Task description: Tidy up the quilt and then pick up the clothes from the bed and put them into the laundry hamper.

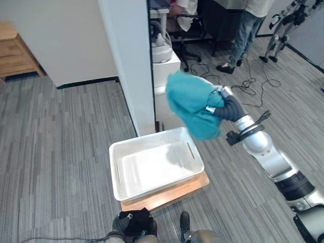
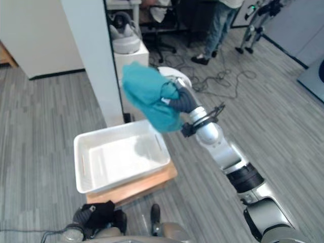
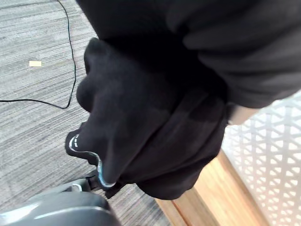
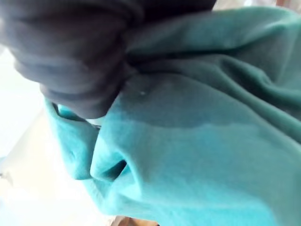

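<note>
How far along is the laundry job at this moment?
Nothing lies in the white hamper yet. In hand: the right hand holds a teal garment in the air beside the hamper's far corner, and the left hand holds a black garment low at its near side. Both drops remain. The bed and quilt cannot be judged here.

The right hand (image 1: 218,104) grips a bunched teal garment (image 1: 192,104) above the white hamper's (image 1: 154,164) far right corner.

floor: grey striped carpet (image 1: 61,142) | wall: white partition (image 1: 129,61) at centre far | furniture: wooden drawers (image 1: 15,50) far left, office chair (image 1: 190,28) far | person standing (image 1: 248,25) far right
</note>
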### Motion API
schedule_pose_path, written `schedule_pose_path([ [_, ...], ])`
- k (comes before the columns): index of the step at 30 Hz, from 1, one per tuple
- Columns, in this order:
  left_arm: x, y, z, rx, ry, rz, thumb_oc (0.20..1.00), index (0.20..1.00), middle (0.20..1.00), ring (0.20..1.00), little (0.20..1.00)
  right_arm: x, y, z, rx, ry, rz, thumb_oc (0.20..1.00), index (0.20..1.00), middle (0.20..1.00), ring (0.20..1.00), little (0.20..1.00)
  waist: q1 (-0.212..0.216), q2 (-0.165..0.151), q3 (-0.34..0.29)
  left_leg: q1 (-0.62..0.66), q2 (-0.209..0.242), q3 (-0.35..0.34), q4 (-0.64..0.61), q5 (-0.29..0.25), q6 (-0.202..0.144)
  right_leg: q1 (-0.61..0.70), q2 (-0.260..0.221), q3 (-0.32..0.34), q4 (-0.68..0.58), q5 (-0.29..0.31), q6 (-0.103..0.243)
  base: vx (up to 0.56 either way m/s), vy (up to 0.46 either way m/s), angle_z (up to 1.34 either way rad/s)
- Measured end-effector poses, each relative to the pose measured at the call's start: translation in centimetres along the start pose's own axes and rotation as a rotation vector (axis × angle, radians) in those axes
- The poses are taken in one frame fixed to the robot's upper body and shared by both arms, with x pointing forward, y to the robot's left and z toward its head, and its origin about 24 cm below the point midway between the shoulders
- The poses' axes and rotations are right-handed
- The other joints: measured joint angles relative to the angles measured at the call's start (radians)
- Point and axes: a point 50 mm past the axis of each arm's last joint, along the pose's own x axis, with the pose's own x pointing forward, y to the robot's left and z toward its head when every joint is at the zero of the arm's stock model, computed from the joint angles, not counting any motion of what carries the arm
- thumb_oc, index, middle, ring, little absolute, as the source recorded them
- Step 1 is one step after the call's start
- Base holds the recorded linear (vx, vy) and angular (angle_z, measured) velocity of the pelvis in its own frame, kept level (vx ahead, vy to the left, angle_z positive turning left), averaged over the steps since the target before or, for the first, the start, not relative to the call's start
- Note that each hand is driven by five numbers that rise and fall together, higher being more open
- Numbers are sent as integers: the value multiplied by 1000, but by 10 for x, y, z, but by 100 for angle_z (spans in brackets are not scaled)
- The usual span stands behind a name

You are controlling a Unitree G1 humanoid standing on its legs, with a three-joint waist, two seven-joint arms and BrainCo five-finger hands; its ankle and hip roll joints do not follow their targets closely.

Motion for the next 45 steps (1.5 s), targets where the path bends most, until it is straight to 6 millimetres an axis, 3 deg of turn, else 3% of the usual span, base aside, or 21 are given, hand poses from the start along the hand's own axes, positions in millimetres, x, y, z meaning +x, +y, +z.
schedule_pose_path([
  [2,-5,6,22,-15,-133,4,200,200,200,200,200,2,13,-2,26,13,35,200,200,200,200,200,7,-4,1,-12,-3,-23,2,3,-4,-9,-2,-19,2,0,-2,-45,-51,33],
  [3,-4,12,31,-7,-171,24,200,200,200,200,200,4,20,-6,45,32,41,200,200,200,200,200,36,2,3,-25,-2,-28,3,8,0,-13,-4,-31,5,0,-1,-128,-143,28],
  [4,-4,27,41,29,-213,59,200,200,200,200,200,15,36,-11,96,66,40,200,200,200,200,200,43,5,17,-43,-1,-38,3,12,-3,-25,-4,-38,5,0,-1,-97,-108,17],
  [6,-28,46,90,63,-474,87,200,200,200,200,200,16,47,-33,107,177,13,200,200,200,200,200,61,-16,33,-68,0,-67,3,19,-16,-43,-2,-67,5,3,-6,-44,-74,44],
  [8,-45,61,138,75,-732,140,200,200,200,200,200,8,53,-54,63,285,34,200,200,200,200,200,116,11,59,-80,-1,-85,6,33,-11,-48,-5,-86,5,4,-6,-4,-47,44],
  [10,-64,78,165,40,-884,216,200,200,200,200,200,5,66,-66,62,353,55,200,200,200,200,200,142,36,74,-81,-3,-87,6,30,-15,-49,-7,-89,5,4,-6,-2,-37,9],
  [11,-73,91,180,4,-971,283,200,200,200,200,200,2,71,-69,45,371,77,890,890,890,890,890,149,64,85,-85,-7,-100,6,34,-10,-47,-12,-98,5,4,-6,-6,-52,20],
  [12,-82,103,192,2,-1025,315,200,200,200,200,200,2,75,-72,-1,376,95,1000,1000,1000,1000,1000,152,78,93,-88,-8,-108,6,35,-11,-46,-15,-110,5,4,-6,-5,-47,25],
  [14,-118,116,227,-13,-1239,341,200,200,200,200,200,-6,84,-87,-147,431,190,1000,1000,1000,1000,1000,146,78,94,-90,-8,-114,6,40,-11,-45,-15,-124,5,4,-6,10,-19,18],
  [16,-147,113,252,-69,-1448,305,200,200,200,200,200,-7,84,-87,-365,368,282,1000,1000,1000,1000,1000,143,89,100,-72,-9,-112,6,40,-10,-28,-17,-118,5,3,-6,36,-28,2],
  [17,-147,113,252,-69,-1448,305,200,200,200,200,200,-7,84,-87,-365,368,282,1000,1000,1000,1000,1000,143,89,100,-72,-9,-112,6,40,-10,-28,-17,-118,5,3,-6,36,-23,-6],
  [18,-169,105,266,-61,-1576,248,200,200,200,200,200,-7,89,-81,-543,261,328,1000,1000,1000,1000,1000,116,92,102,-55,-11,-108,6,37,-13,-11,-19,-112,4,2,-6,8,3,-11],
  [19,-174,97,273,-57,-1629,199,200,200,200,200,200,-5,88,-74,-619,191,339,1000,1000,1000,1000,1000,87,94,103,-49,-14,-101,6,36,-10,-10,-20,-100,4,2,-6,-26,3,-18],
  [23,-169,71,275,-18,-1619,70,200,200,200,200,200,-10,79,-60,-656,90,321,1000,1000,1000,1000,1000,38,98,102,-36,-15,-52,6,33,-7,-20,-21,-53,4,1,2,-4,9,-36],
  [24,-163,60,273,-11,-1590,15,200,200,200,200,200,-16,74,-56,-653,71,307,1000,1000,1000,1000,1000,-10,100,102,-30,-16,-29,6,30,-3,-22,-20,-33,-1,3,6,29,14,-47],
  [32,-133,45,264,40,-1438,6,200,200,200,200,200,-57,15,-59,-720,145,170,1000,1000,1000,1000,1000,-152,119,97,4,3,89,5,0,-2,-38,1,48,0,21,7,7,3,-49],
  [35,-122,37,257,90,-1389,10,200,200,200,200,200,-68,6,-64,-721,194,136,1000,1000,1000,1000,1000,-163,119,96,13,14,119,4,-7,-3,-41,14,78,4,23,6,4,-12,-36],
  [40,-55,19,209,145,-1011,38,200,200,200,200,200,-100,16,-81,-681,310,178,1000,1000,1000,1000,1000,-184,111,90,10,30,157,2,-19,-16,-58,31,102,-1,13,-2,11,-18,-21],
  [41,-44,17,197,126,-931,46,1000,1000,1000,1000,1000,-107,18,-84,-675,337,189,1000,1000,1000,1000,1000,-184,110,89,10,31,160,2,-20,-17,-59,33,102,-1,12,-3,42,-19,-4],
  [43,-16,12,154,80,-686,79,1000,1000,1000,1000,1000,-135,22,-100,-657,455,223,1000,1000,1000,1000,1000,-182,102,85,9,35,160,3,-22,-17,-59,35,98,-1,14,-1,51,-25,2],
  [45,-8,24,122,65,-538,132,1000,1000,1000,1000,1000,-160,28,-111,-645,555,270,1000,1000,1000,1000,1000,-178,87,78,9,39,158,3,-25,-19,-59,38,95,0,13,-3,31,-16,3],
])
